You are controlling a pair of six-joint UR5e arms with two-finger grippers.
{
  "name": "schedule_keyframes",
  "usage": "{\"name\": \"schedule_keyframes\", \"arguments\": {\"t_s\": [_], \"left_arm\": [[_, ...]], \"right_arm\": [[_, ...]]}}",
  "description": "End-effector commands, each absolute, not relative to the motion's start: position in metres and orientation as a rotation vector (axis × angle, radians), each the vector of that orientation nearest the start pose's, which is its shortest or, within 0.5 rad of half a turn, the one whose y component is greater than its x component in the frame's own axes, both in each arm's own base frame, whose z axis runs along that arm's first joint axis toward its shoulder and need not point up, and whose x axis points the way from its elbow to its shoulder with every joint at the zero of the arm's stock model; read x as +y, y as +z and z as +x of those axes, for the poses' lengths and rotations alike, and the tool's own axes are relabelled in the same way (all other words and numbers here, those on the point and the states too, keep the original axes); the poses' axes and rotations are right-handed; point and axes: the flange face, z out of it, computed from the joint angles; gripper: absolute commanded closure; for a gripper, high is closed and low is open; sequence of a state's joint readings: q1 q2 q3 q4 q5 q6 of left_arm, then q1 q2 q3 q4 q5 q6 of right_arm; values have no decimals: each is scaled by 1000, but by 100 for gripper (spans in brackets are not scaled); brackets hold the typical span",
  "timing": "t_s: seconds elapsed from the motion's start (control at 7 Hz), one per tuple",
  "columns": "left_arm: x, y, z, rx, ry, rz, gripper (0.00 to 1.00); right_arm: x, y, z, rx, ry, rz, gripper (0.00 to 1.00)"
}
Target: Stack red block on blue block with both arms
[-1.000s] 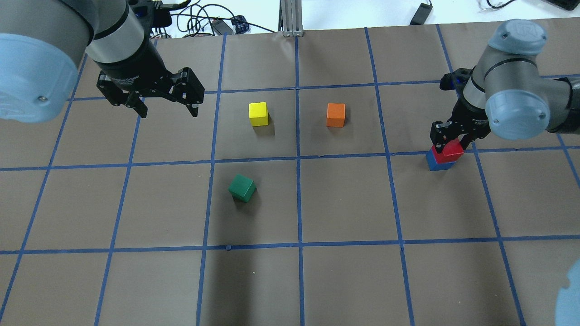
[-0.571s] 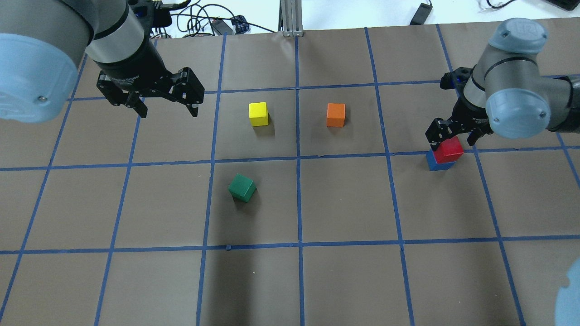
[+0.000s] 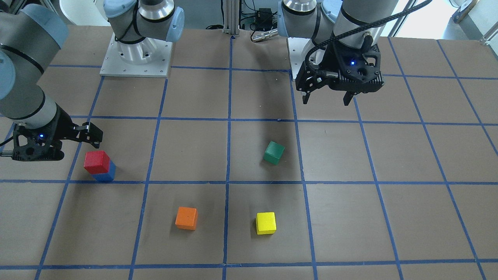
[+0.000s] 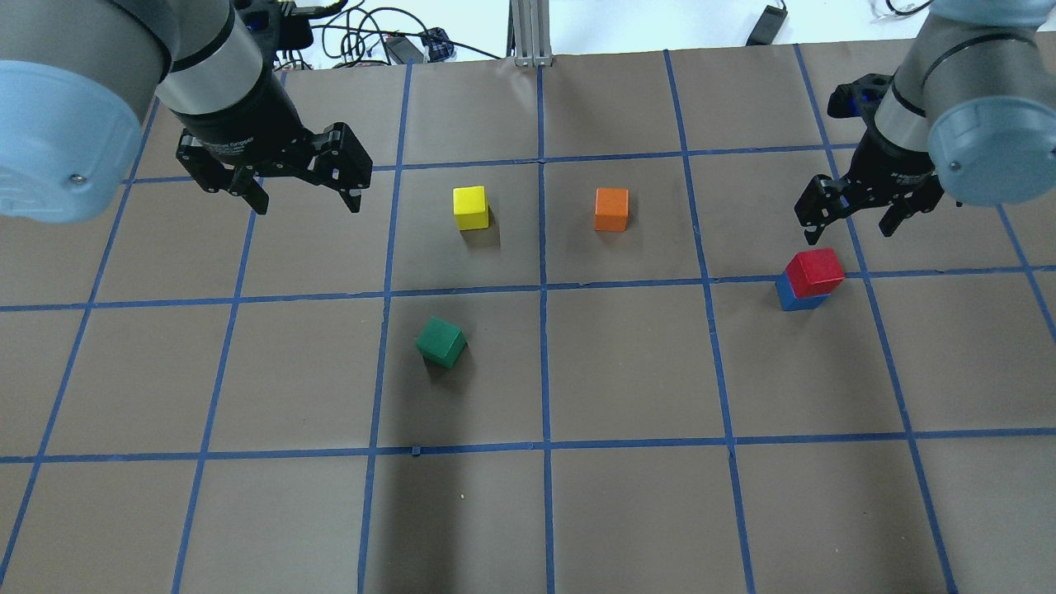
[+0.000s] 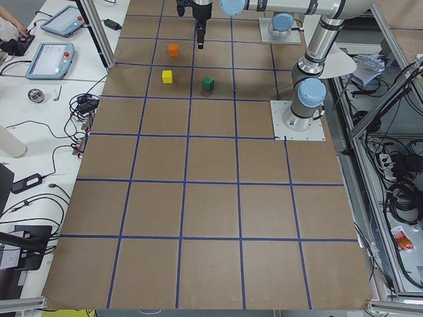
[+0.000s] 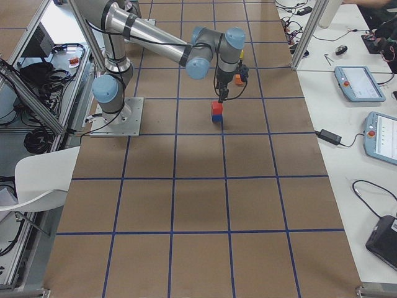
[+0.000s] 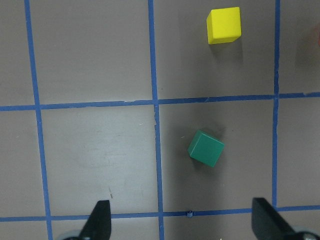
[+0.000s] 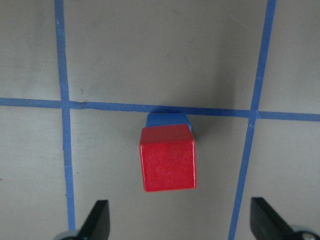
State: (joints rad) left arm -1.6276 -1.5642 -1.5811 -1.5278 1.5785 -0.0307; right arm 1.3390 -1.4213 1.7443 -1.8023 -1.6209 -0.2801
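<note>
Red block [image 4: 815, 271] is sitting on blue block [image 4: 794, 299] at right; right gripper [image 4: 850, 233], spread and empty, is hovering above and should be rising straight, nudging nothing. Left gripper [image 4: 307, 204] is hanging spread.

A small matte red cube [image 4: 815, 272] rests upright on top of a same-sized blue cube [image 4: 794, 300], which stands on the brown surface [image 4: 627, 371] beside a blue tape line [image 4: 742, 279].
</note>
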Motion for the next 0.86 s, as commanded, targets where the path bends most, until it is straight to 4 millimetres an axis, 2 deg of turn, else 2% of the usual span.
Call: {"name": "schedule_keyframes", "arguments": {"t_s": [0.0, 0.14, 0.29, 0.43, 0.57, 0.71], "left_arm": [[-485, 490, -160, 3135, -61, 41, 0], [-485, 490, -160, 3135, -61, 41, 0], [-484, 491, -160, 3135, -63, 41, 0], [-484, 491, -160, 3135, -63, 41, 0], [-485, 490, -160, 3135, -61, 41, 0], [-485, 490, -160, 3135, -61, 41, 0]], "right_arm": [[-524, 412, 22, 3163, 148, -35, 0], [-520, 436, 39, 3158, 177, 27, 0], [-518, 446, 77, 3171, 166, 23, 0], [-512, 444, 109, 3171, 175, 19, 0], [-509, 447, 124, 3161, 161, -28, 0], [-508, 445, 126, 3142, 164, -17, 0]]}}
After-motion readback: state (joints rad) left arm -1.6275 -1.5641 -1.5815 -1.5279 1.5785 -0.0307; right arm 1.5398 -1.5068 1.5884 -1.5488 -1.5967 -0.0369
